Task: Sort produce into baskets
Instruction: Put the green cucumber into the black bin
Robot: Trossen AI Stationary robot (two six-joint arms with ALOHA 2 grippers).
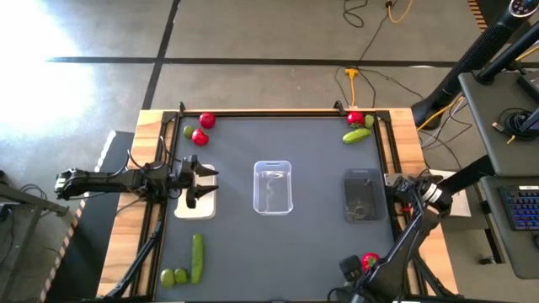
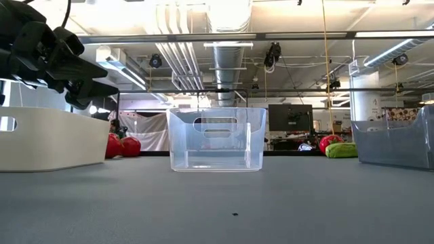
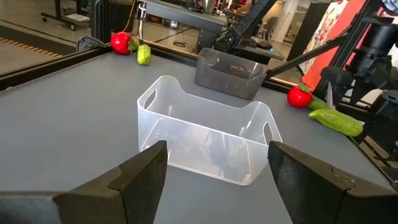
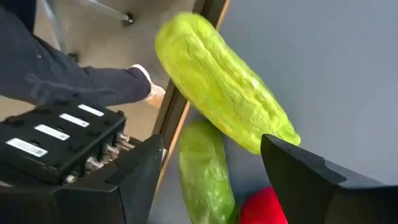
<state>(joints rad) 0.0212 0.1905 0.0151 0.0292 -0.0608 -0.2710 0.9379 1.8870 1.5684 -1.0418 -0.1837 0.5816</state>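
Note:
My left gripper [image 1: 199, 180] is open and empty above the white tray [image 1: 195, 202] at the table's left; it also shows in the low view [image 2: 71, 64]. The clear tray [image 1: 273, 187] stands at the middle and the dark grey tray [image 1: 362, 195] at the right. My right gripper [image 4: 211, 155] is open at the near right corner, largely hidden under its own arm in the high view. Close before its fingers lie a green cucumber piece [image 4: 224, 93], a smaller green piece [image 4: 202, 171] and a red fruit [image 4: 264, 208], all on the table by its edge.
Two red fruits [image 1: 207, 120] and a lime [image 1: 188, 131] lie at the far left. A red fruit [image 1: 354, 118], a cucumber [image 1: 356, 135] and a lime [image 1: 369, 122] lie at the far right. A cucumber [image 1: 197, 257] and two limes [image 1: 174, 276] lie near left. A person's leg [image 4: 68, 78] shows beyond the table's edge.

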